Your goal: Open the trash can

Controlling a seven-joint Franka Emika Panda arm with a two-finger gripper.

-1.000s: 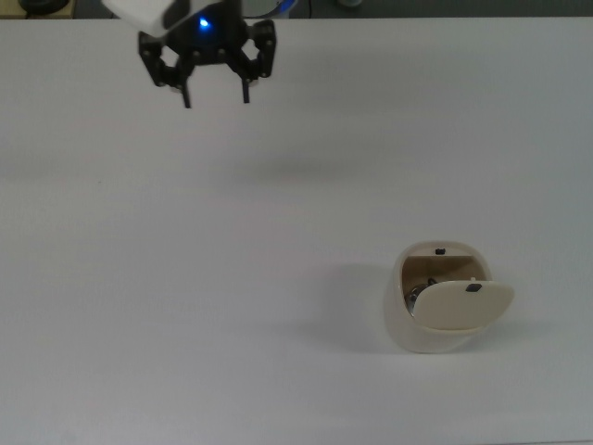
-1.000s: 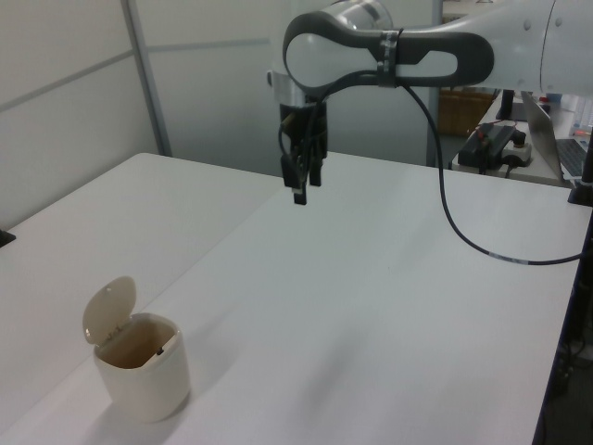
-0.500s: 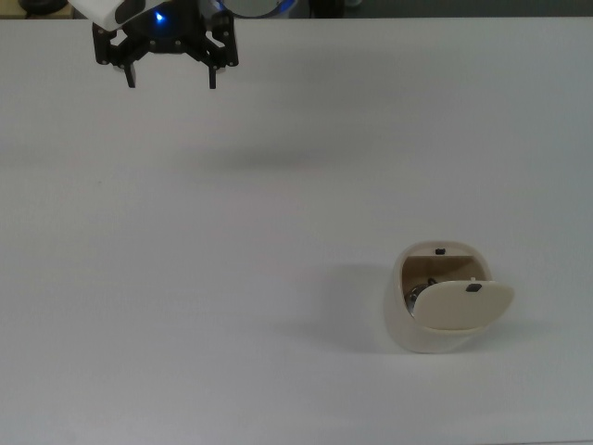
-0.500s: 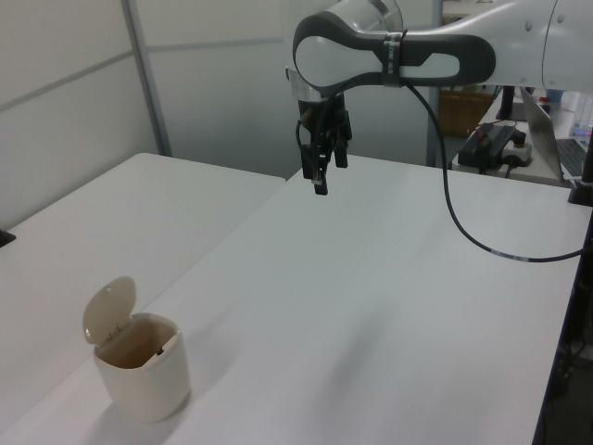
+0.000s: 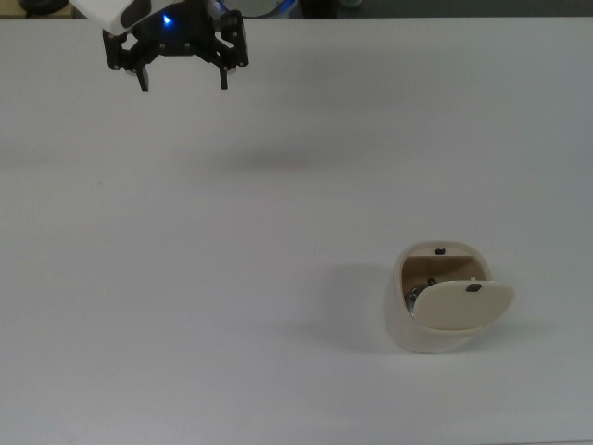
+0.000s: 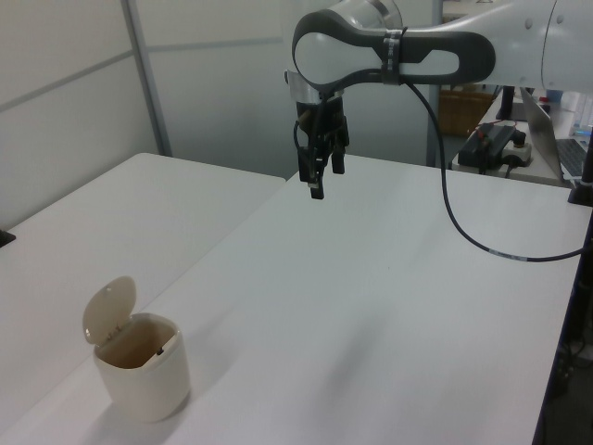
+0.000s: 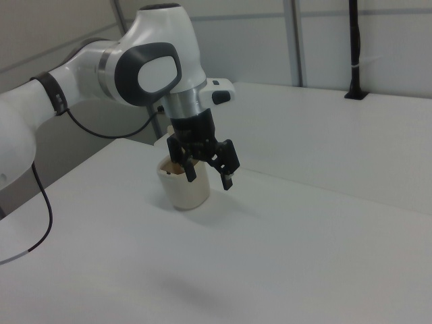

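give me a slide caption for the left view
Robot arm holding its open claw high above the white table, far from the small cream trash can, whose lid stands flipped up.

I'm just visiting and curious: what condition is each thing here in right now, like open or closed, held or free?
trash can: upright on the table, open, nothing touching it.
lid: swung up and back, standing over the rim.
gripper: fingers spread open, empty, up in the air far from the trash can.
table: white, carrying only the trash can.
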